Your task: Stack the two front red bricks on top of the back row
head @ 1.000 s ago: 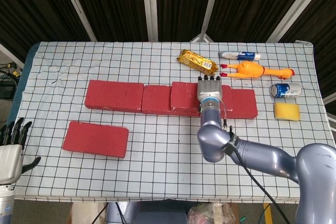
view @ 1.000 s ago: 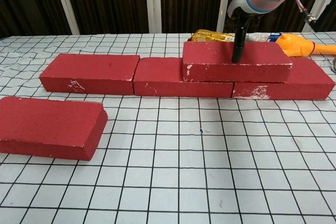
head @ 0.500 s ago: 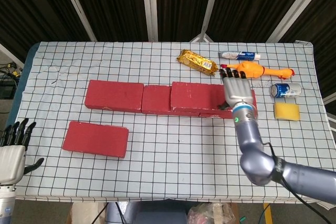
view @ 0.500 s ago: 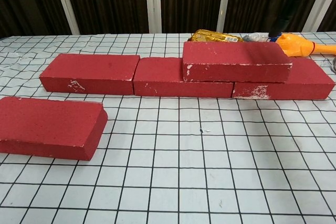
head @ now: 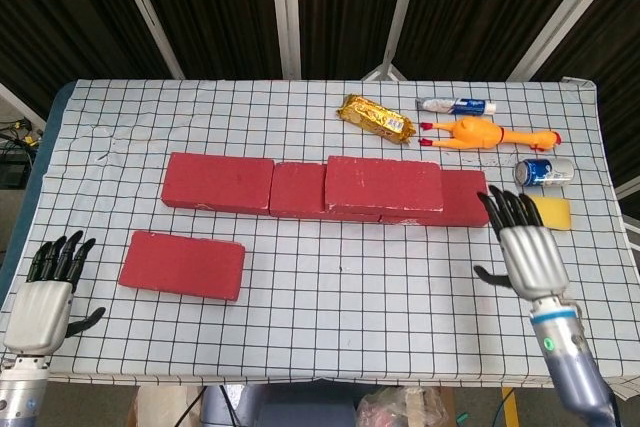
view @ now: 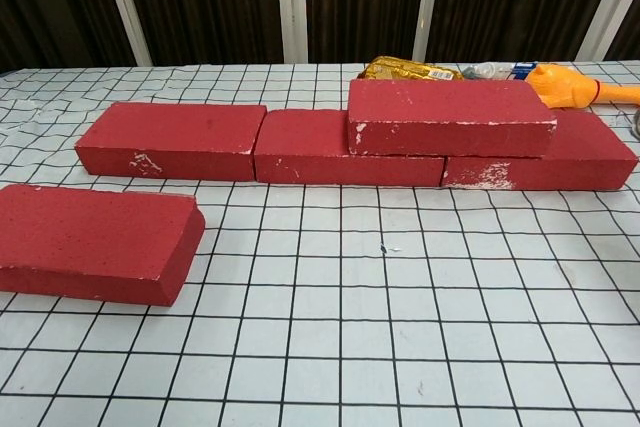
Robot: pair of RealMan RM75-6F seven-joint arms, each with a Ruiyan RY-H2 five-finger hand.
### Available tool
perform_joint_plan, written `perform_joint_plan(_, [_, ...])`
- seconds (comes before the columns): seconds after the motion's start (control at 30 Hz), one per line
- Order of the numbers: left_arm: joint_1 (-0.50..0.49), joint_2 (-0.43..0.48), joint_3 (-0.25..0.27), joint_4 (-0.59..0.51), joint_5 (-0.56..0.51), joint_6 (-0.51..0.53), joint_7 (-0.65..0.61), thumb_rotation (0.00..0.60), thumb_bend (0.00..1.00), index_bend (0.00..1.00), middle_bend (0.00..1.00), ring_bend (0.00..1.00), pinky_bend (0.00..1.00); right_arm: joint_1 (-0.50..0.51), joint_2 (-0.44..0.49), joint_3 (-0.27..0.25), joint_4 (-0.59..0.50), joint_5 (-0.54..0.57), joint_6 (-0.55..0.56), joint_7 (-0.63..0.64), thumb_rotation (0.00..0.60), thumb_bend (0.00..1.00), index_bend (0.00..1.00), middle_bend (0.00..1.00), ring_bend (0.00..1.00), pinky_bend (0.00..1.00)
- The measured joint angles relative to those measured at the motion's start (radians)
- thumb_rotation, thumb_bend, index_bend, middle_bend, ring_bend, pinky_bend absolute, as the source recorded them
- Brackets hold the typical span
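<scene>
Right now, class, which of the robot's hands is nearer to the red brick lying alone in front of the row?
Left. The left hand hovers open just off the lone front brick, toward the near-left table corner. The right hand is open far across the table, beside the yellow sponge.

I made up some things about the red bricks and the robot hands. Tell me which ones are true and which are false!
1. One red brick already sits on top of the back row. True: the stacked brick rests across the middle brick and the right brick.
2. The front brick is held by the left hand. False: the front brick lies alone on the table, and the left hand is apart from it, fingers spread.
3. The right hand holds nothing. True: the right hand is empty, fingers apart.
4. The rubber chicken lies on top of a brick. False: the rubber chicken lies on the table behind the bricks.
5. The yellow sponge sits beside the can. True: the yellow sponge is just in front of the can.
</scene>
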Motion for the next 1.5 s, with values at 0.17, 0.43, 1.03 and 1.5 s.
perform_joint_plan(0.17, [-0.032, 0.026, -0.003, -0.057, -0.030, -0.076, 0.022, 0.600, 0.00, 0.06, 0.00, 0.00, 0.03, -0.172, -0.038, -0.151, 0.055, -0.170, 0.131, 0.128, 0.600, 0.19, 0.05, 0.00, 0.00, 0.00])
perform_joint_plan(0.43, [-0.185, 0.138, -0.042, -0.252, -0.267, -0.362, 0.173, 0.600, 0.00, 0.03, 0.00, 0.00, 0.03, -0.206, -0.052, -0.157, 0.079, -0.148, 0.149, 0.158, 0.600, 0.19, 0.05, 0.00, 0.00, 0.00])
perform_joint_plan(1.03, [-0.597, 0.150, -0.108, -0.347, -0.900, -0.551, 0.494, 0.600, 0.00, 0.01, 0.00, 0.00, 0.01, -0.205, -0.030, -0.148, 0.055, -0.084, 0.108, 0.142, 0.600, 0.19, 0.05, 0.00, 0.00, 0.00])
perform_joint_plan(1.5, [-0.685, 0.073, -0.033, -0.272, -0.948, -0.496, 0.518, 0.600, 0.00, 0.01, 0.00, 0.00, 0.01, -0.200, -0.036, -0.134, 0.038, -0.043, 0.090, 0.116, 0.600, 0.19, 0.05, 0.00, 0.00, 0.00])
